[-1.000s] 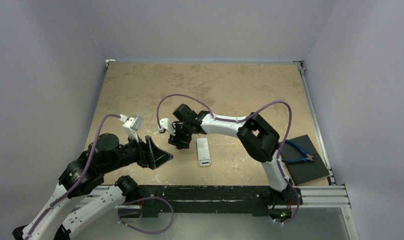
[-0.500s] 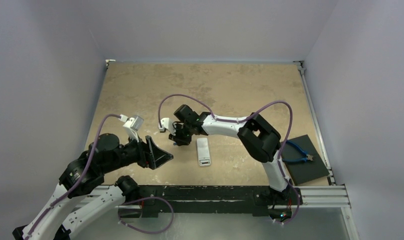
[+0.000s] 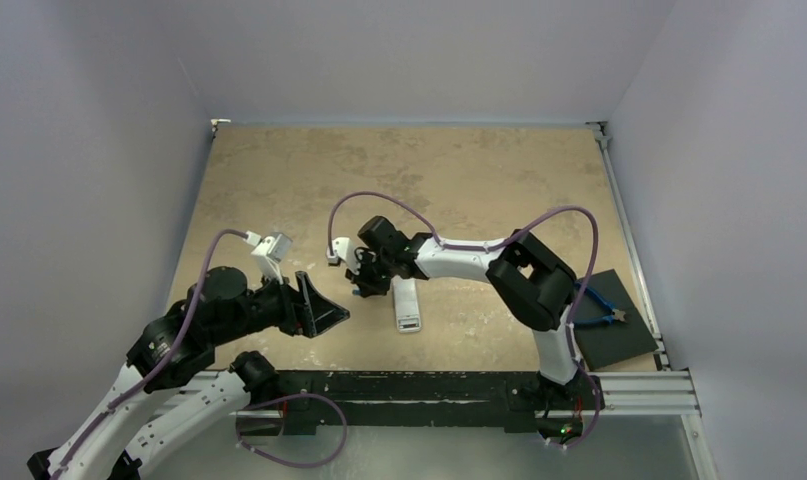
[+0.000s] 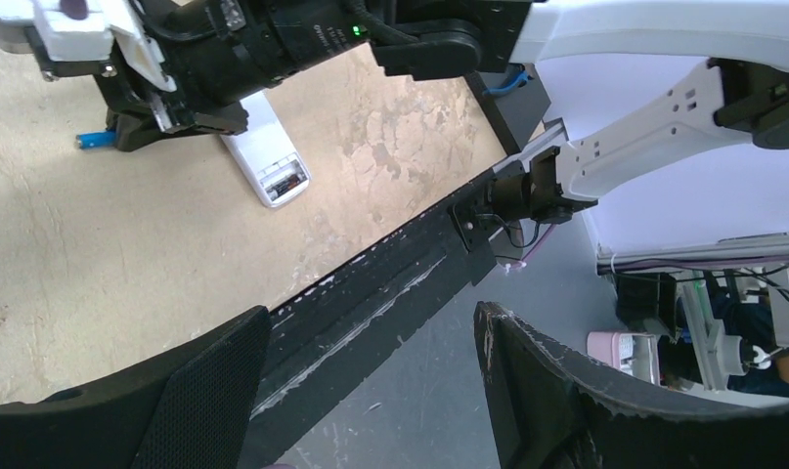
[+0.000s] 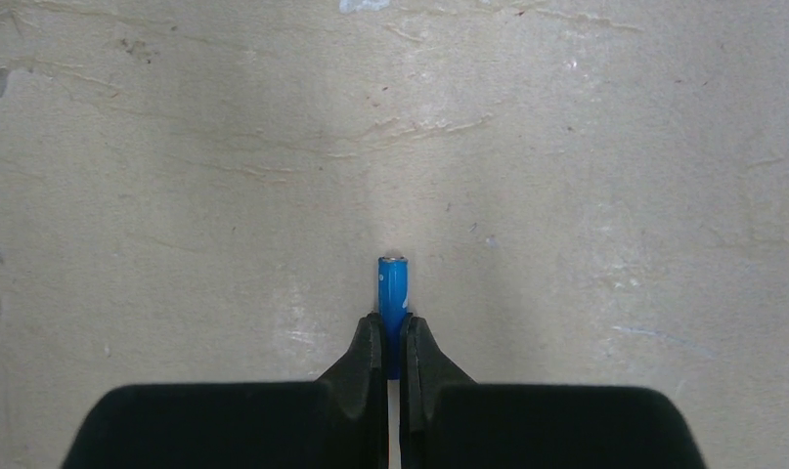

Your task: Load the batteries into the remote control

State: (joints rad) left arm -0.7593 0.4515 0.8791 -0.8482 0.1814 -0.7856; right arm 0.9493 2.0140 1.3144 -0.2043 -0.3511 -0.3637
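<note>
Right wrist, slim blue battery, mottled table

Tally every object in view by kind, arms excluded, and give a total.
blue battery: 1
remote control: 1
blue-handled pliers: 1
black mat: 1
Total: 4

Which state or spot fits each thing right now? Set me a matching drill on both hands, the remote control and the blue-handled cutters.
Things:
1. left hand
2. right hand
3. remote control
4. blue-handled cutters

States or places:
A. shut on the blue battery
B. open, holding nothing
C. on the dark pad, right side
D. flat on the table, battery bay uncovered

Pairs: 1-B, 2-A, 3-D, 4-C
</note>
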